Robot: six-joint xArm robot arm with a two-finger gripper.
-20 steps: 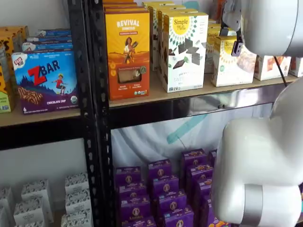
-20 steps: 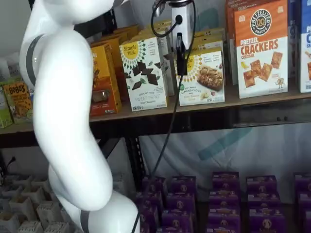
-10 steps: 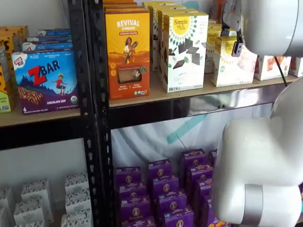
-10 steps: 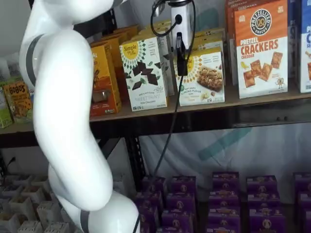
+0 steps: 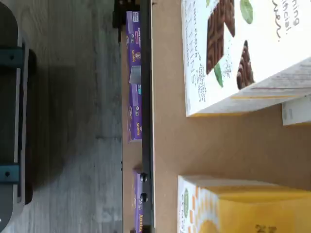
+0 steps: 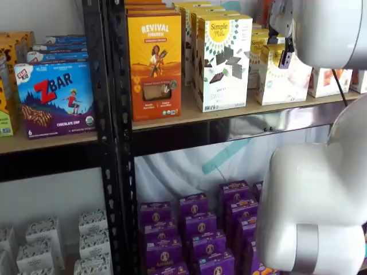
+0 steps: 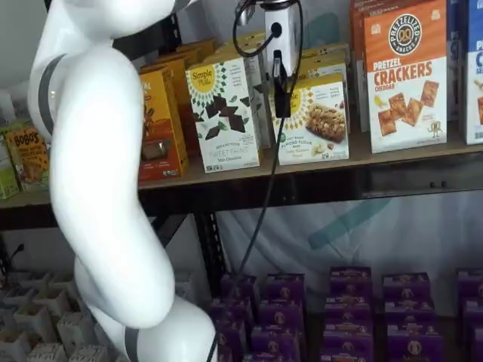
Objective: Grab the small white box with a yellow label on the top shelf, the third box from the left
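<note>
The small white box point(image 7: 317, 121) with a yellow top band and a cookie picture stands on the top shelf point(image 7: 392, 155), to the right of a taller white box with dark chocolate squares point(image 7: 225, 113). It also shows in a shelf view point(image 6: 280, 80). My gripper point(image 7: 281, 105) hangs just in front of the small white box's upper left part, white body above and black fingers below. In a shelf view point(image 6: 284, 59) only a dark finger shows against the box. No gap or grip is plain. The wrist view shows the box's yellow top point(image 5: 248, 208) on the tan board point(image 5: 167, 145).
An orange Revival box point(image 6: 155, 63) and a Pretzel Crackers box point(image 7: 405, 75) flank the two white boxes. Purple boxes point(image 6: 195, 229) fill the lower level. A black perforated post point(image 6: 112, 114) stands on the left. My white arm point(image 7: 106, 188) blocks much of both shelf views.
Almost nothing has changed. The arm has shifted very slightly and the gripper stays in front of the small white box.
</note>
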